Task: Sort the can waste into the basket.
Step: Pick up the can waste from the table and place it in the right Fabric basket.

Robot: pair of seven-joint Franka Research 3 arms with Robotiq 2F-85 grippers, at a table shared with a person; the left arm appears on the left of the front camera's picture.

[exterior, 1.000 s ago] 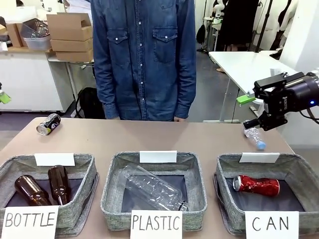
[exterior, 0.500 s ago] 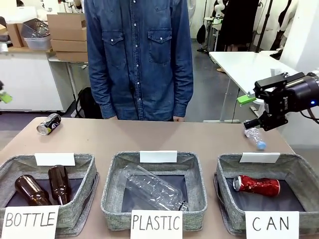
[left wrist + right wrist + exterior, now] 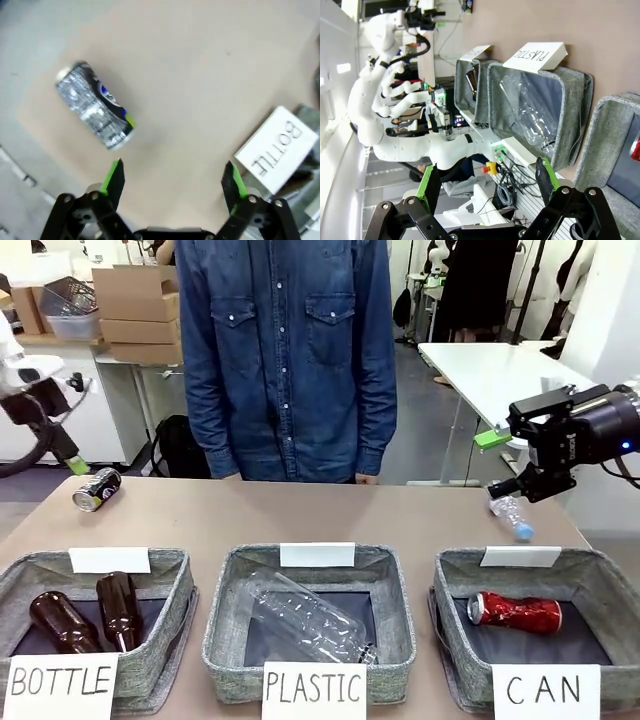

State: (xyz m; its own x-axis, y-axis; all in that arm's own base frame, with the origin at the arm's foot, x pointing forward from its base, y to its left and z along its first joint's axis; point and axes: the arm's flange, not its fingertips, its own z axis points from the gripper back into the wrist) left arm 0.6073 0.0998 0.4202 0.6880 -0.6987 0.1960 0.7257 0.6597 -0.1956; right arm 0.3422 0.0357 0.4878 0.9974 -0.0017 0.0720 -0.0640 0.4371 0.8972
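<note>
A dented dark grey-silver can (image 3: 97, 489) with yellow marks lies on its side at the table's far left; in the left wrist view this can (image 3: 95, 106) sits ahead and left of my left gripper (image 3: 174, 175), which is open and holds nothing. In the front view my left gripper (image 3: 68, 452) hangs just above and left of that can. A red can (image 3: 515, 612) lies inside the grey CAN basket (image 3: 455, 570) at the front right. My right gripper (image 3: 540, 455) hovers open and holding nothing above the table's far right edge; from its wrist my right gripper (image 3: 487, 182) looks over the baskets.
A PLASTIC basket (image 3: 222, 590) in the middle holds a clear bottle (image 3: 305, 620). A BOTTLE basket (image 3: 180, 580) at the left holds two brown bottles (image 3: 115, 610). A small crushed plastic bottle (image 3: 510, 515) lies under my right gripper. A person (image 3: 290, 350) stands at the far side.
My left arm has come into the front view from the left, down toward the grey can. The person shifted slightly. The right arm has not moved.
</note>
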